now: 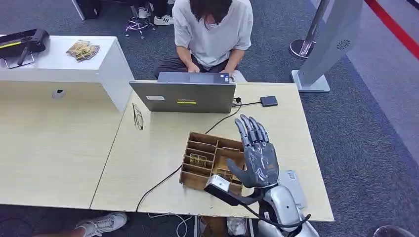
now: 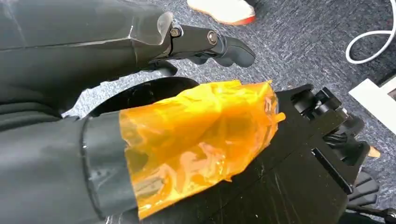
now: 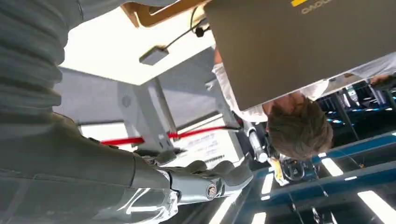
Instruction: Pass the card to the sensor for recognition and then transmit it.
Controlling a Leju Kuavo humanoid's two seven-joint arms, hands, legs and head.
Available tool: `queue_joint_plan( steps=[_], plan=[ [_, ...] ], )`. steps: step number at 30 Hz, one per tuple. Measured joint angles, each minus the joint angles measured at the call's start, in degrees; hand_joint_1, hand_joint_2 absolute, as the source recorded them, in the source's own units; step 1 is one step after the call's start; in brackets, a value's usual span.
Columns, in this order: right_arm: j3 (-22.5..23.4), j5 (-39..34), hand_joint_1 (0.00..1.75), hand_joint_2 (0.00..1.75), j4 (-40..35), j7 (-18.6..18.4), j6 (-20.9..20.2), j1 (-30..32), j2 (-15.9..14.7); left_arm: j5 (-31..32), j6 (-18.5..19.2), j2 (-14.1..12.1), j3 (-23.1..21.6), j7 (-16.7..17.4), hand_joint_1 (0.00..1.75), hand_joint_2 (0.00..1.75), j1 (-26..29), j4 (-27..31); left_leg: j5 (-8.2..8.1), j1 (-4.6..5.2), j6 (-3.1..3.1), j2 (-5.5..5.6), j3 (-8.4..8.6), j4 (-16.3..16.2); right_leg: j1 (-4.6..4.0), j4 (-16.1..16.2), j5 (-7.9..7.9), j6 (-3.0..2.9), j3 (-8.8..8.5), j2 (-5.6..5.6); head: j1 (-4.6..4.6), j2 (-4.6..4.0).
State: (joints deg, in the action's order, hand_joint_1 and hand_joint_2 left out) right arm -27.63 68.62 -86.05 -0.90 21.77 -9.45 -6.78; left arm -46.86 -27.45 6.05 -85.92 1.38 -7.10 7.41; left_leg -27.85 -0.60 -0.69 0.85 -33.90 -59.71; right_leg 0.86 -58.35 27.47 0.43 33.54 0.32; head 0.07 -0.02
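My right hand is raised above the right side of a wooden compartment box, fingers spread and pointing up, holding nothing. Some of the box's slots hold small cards. A small black sensor pad lies at the table's far right, wired to the grey laptop. The right wrist view shows the right hand with fingers stretched out, the sensor pad and the laptop's back. My left hand hangs over the carpet, its thumb wrapped in orange film, with nothing in it.
A person sits behind the laptop. A flat white device lies beside my right wrist near the front edge. A black cable crosses the table to the front. A white counter stands at the back left.
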Motion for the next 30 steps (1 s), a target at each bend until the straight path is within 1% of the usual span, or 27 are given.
queue_joint_plan(
  steps=[3,8,18,30],
  plan=[
    [-0.42,2.55,0.0,1.75,0.7,-1.59,-0.42,-0.79,-0.02,0.04,0.02,0.0,-0.02,0.07,0.0,0.0,-0.01,0.0,0.0,0.0,0.0,0.0,0.0,0.0,0.0,0.0,0.0,0.0,0.0,0.0,0.0,0.0],
    [-1.14,4.38,0.0,1.75,2.01,-3.04,-1.66,-1.86,-0.02,0.13,0.2,0.02,-0.15,0.07,0.0,0.0,-0.05,0.0,0.0,0.0,0.0,0.0,0.0,0.0,0.0,0.0,0.0,0.0,0.0,0.0,0.0,0.0],
    [-1.4,5.1,0.0,1.75,4.24,-4.19,-3.89,-3.1,-0.02,1.01,0.5,0.04,-0.92,0.15,0.0,0.0,-0.18,0.0,0.0,0.0,0.0,0.0,0.0,0.0,0.0,0.0,-0.01,0.01,0.0,0.0,0.0,0.0],
    [-1.44,5.47,0.0,1.75,6.23,-5.29,-5.6,-4.21,-0.02,1.6,0.83,0.11,-1.03,0.2,0.0,0.0,-0.23,0.0,0.0,0.0,0.0,0.0,0.0,-0.01,0.0,0.0,-0.01,0.01,0.0,0.0,0.0,0.0]
  ],
)
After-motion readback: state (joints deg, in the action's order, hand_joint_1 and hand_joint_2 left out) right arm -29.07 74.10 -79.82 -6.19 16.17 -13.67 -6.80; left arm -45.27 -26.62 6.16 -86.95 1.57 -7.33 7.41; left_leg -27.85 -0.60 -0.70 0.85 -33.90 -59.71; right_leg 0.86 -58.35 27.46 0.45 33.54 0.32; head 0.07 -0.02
